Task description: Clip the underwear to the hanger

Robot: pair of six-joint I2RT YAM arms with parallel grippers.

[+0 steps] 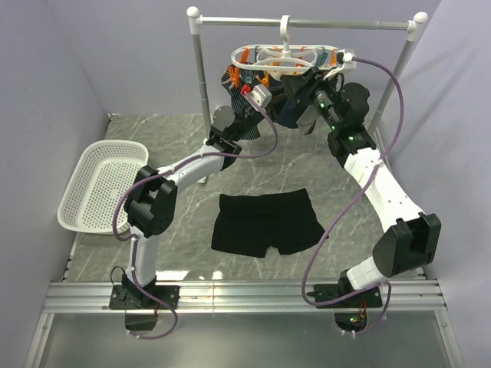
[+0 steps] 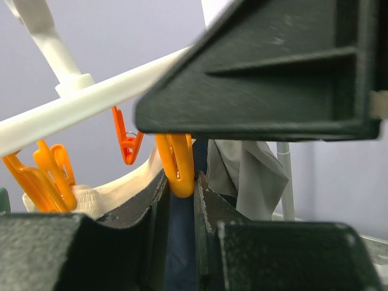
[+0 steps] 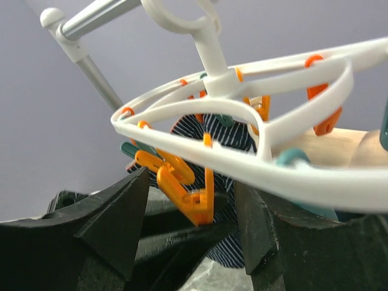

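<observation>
Grey marbled tabletop point(image 1: 153, 130) carries the underwear point(image 1: 265, 224) flat at lower centre, not yet clipped. Left arm point(image 1: 192, 165) and right arm point(image 1: 376, 184) stretch up to the hanger point(image 1: 284, 57) at top centre. The left fingers point(image 2: 151, 206) pinch an orange peg point(image 2: 176, 163), and the right fingers point(image 3: 115, 212) stand spread around the same peg point(image 3: 194, 203). Next likely calls for fetching the underwear.
</observation>
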